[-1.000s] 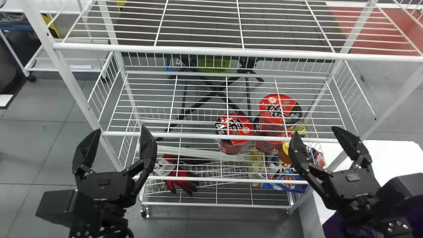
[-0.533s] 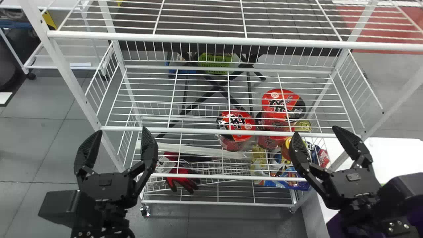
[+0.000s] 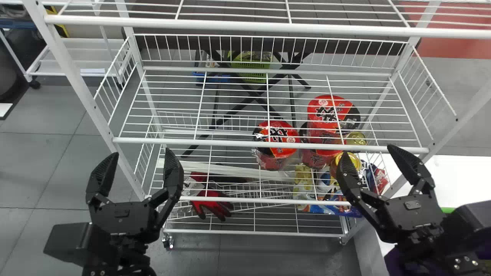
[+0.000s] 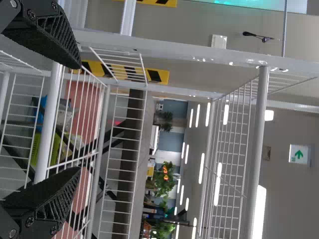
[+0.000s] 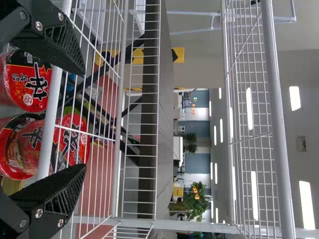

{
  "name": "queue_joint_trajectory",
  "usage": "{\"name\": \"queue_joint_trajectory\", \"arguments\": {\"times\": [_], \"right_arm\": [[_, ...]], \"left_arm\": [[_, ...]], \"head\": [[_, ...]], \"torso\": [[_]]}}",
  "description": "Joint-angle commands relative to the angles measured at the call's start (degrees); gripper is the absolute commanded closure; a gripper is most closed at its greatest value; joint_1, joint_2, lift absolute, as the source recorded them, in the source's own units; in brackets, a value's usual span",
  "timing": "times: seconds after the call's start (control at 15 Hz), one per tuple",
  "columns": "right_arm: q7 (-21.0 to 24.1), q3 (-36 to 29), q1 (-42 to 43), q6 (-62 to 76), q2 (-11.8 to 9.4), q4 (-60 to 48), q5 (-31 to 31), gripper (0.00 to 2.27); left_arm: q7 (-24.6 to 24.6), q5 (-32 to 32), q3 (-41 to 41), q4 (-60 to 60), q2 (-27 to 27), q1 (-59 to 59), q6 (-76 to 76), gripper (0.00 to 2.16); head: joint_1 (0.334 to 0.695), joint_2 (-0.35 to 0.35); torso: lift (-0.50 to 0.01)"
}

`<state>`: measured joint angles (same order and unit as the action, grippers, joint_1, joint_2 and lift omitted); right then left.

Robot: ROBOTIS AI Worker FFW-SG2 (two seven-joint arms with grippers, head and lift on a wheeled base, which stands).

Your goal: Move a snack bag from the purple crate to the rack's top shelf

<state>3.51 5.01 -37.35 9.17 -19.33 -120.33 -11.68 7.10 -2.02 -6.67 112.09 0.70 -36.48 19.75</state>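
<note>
In the head view my left gripper (image 3: 141,151) stands open before the rack's left side, and my right gripper (image 3: 367,149) is open before its right side. Nothing is between either pair of fingers. The left wrist view has the left gripper (image 4: 79,118) facing the rack; the right wrist view has the right gripper (image 5: 85,121) beside red noodle packs. The rack's highest visible shelf (image 3: 253,25) crosses the head view's top edge, its wires bare. A purple surface (image 3: 395,260) shows partly behind the right arm; whether it is the crate, I cannot tell.
Red noodle tubs (image 3: 277,140), cans, a yellow-and-blue bag (image 3: 305,184) and red gloves (image 3: 213,207) lie low in the rack. White uprights (image 3: 86,94) flank the shelves. A white table (image 3: 456,180) with a green strip adjoins at right.
In the head view the rack has shifted upward and looks larger, its upper shelf most of all. Both grippers remain open at nearly the same spots in that view.
</note>
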Motion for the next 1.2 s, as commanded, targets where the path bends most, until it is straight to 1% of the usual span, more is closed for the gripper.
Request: {"name": "queue_joint_trajectory", "arguments": {"times": [0.0, 1.13], "right_arm": [[0.0, 0.0, 0.0, 0.0, 0.0, -0.3, 0.4, 0.16], [0.8, 0.3, 1.0, -3.3, 0.4, -0.7, 0.8, 0.17]], "left_arm": [[0.0, 0.0, 0.1, 0.2, 0.0, -0.3, 0.2, 0.08], [0.0, -0.4, 1.0, 0.2, -0.1, -0.3, 1.0, 0.08]], "head": [[0.695, -0.022], [0.695, -0.006]], "torso": [[-0.378], [-0.446]]}}
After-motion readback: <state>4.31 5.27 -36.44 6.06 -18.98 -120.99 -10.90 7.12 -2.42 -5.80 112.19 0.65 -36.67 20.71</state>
